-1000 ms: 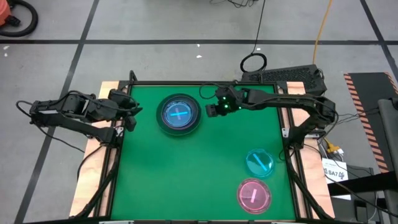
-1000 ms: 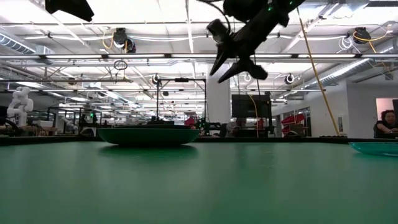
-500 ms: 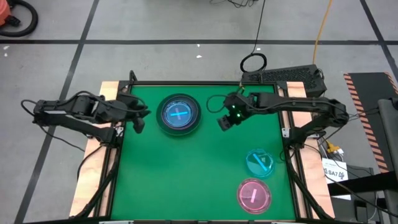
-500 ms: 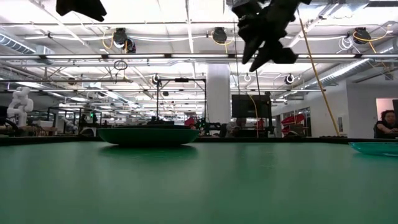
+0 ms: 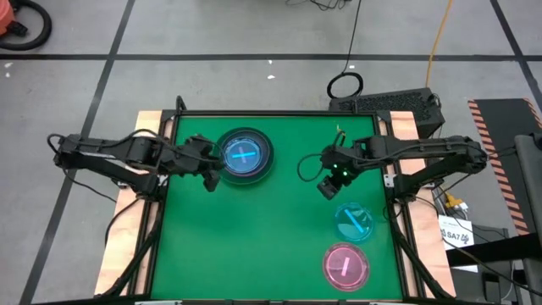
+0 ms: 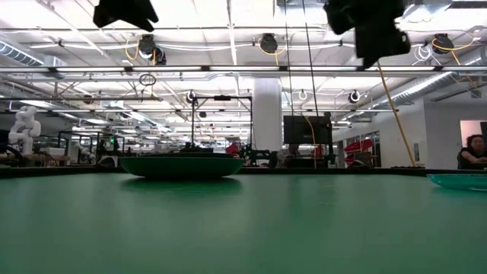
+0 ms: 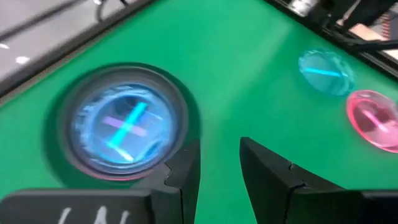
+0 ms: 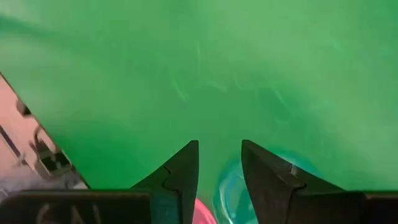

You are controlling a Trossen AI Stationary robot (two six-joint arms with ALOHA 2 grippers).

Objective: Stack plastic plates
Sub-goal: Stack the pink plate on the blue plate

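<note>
While the stack (image 5: 244, 156) of plates sits at the far middle of the green surface (image 5: 279, 237), we see from the high view that a loose cyan plate (image 5: 353, 221) and a pink plate (image 5: 345, 265) lie near the right edge, just beside each other. Our left tool (image 5: 209, 178) hovers just beside the stack; our right tool (image 5: 327, 186) hangs near the cyan plate.

In the low view, the stack (image 6: 182, 166) rests flat, and the cyan plate's rim (image 6: 459, 180) shows at the right edge, both tools raised clear of the surface.

In the left wrist view, our fingers (image 7: 186, 174) stand slightly apart with nothing between them, the stack (image 7: 121, 123) ahead.

In the right wrist view, the fingers (image 8: 184, 168) also stand apart and empty, the cyan plate (image 8: 235, 190) showing just past them.

We judge the step to be fetching the cyan plate. We should lower the right tool over its near rim, one finger inside and one outside, pinch gently, and lift level so it does not slide.
</note>
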